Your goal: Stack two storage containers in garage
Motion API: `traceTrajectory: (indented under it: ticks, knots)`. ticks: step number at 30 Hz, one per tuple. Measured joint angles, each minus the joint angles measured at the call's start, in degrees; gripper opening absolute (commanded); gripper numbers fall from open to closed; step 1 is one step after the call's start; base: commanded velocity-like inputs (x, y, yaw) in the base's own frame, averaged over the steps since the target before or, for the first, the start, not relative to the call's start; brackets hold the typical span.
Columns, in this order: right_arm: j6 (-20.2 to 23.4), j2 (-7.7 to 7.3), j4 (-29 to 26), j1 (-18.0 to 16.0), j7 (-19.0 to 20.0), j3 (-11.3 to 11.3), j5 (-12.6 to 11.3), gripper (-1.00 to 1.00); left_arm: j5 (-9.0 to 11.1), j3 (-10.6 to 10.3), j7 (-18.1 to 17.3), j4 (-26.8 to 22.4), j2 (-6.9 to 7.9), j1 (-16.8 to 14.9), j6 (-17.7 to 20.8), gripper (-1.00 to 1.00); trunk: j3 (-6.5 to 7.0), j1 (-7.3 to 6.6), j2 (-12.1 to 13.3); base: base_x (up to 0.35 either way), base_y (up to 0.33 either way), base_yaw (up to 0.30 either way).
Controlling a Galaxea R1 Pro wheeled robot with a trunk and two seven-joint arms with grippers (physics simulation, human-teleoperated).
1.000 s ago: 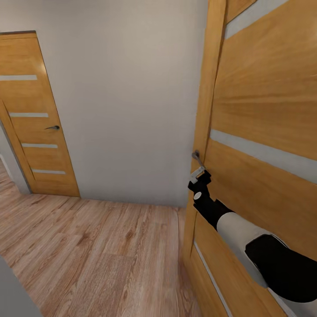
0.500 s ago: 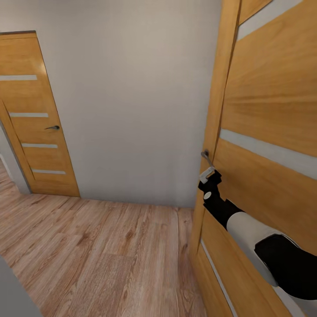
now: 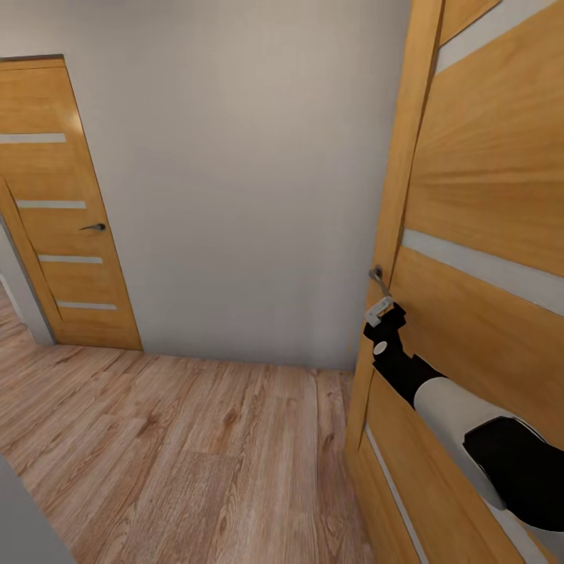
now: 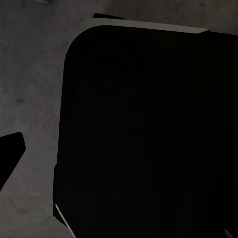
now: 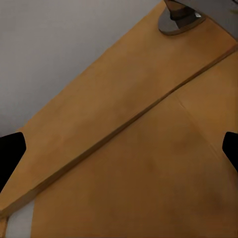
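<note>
A: Right gripper is up against the near wooden door, just below its metal lever handle. Why there?

B: My read: it's pushing or working the door to get through. No containers on this stretch, so the robot looks to be in transit.

A: Jaws?

B: Right wrist view has two dark fingertips at opposite edges, spread wide, nothing between them but door panel. The handle's round base plate sits at the frame edge, apart from both tips. So spread wide, not gripping anything.

A: Left gripper?

B: Left wrist view is mostly a dark rounded slab over mottled grey, one dark tip showing. Can't tell its state.

A: Where are the storage containers relative to the jaws?

B: Not seen here, so can't place them. Head view has wood-plank flooring, a pale wall, and a second shut door far left.
</note>
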Motion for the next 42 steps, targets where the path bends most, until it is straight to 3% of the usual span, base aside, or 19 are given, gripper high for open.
traceTrajectory:
  ticks: [10, 12, 15, 17, 21, 29, 42]
  knots:
    - [0.0, 0.98, -0.4, 0.0, 0.3, -0.6, -0.2, 1.0, 0.0, 0.0, 0.0, 0.0, 0.0, 0.0, 0.0, 1.0, 0.0, 0.0, 0.0, 0.0, 0.0, 0.0]
    - [-0.3, 2.0, -0.4, 0.0, 0.4, -0.6, -0.4, 1.0, 0.0, 0.0, 0.0, 0.0, 0.0, 0.0, 0.0, 1.0, 0.0, 0.0, 0.0, 0.0, 0.0, 0.0]
    - [-2.3, 7.39, 0.0, 0.0, 0.5, -0.5, -2.6, 1.0, 0.0, 0.0, 0.0, 0.0, 0.0, 0.0, 0.0, 1.0, 0.0, 0.0, 0.0, 0.0, 0.0, 0.0]
    - [-2.9, 10.03, 1.0, 0.0, 0.5, -0.5, -3.7, 1.0, 0.0, 0.0, 0.0, 0.0, 0.0, 0.0, 0.0, 1.0, 0.0, 0.0, 0.0, 0.0, 0.0, 0.0]
    - [-3.5, 13.59, 4.2, 0.0, 0.3, -0.4, -4.5, 1.0, 0.0, 0.0, 0.0, 0.0, 0.0, 0.0, 0.0, 1.0, 0.0, 0.0, 0.0, 0.0, 0.0, 0.0]
    - [-6.3, 13.6, 6.1, 0.0, 0.1, -0.3, -4.7, 1.0, 0.0, 0.0, 0.0, 0.0, 0.0, 0.0, 0.0, 1.0, 0.0, 0.0, 0.0, 0.0, 0.0, 0.0]
    - [-6.5, 13.6, 6.7, 0.0, 0.1, -0.3, -4.8, 1.0, 0.0, 0.0, 0.0, 0.0, 0.01, 0.0, 0.0, 1.0, 0.0, 0.0, 0.0, 0.0, 0.0, 0.0]
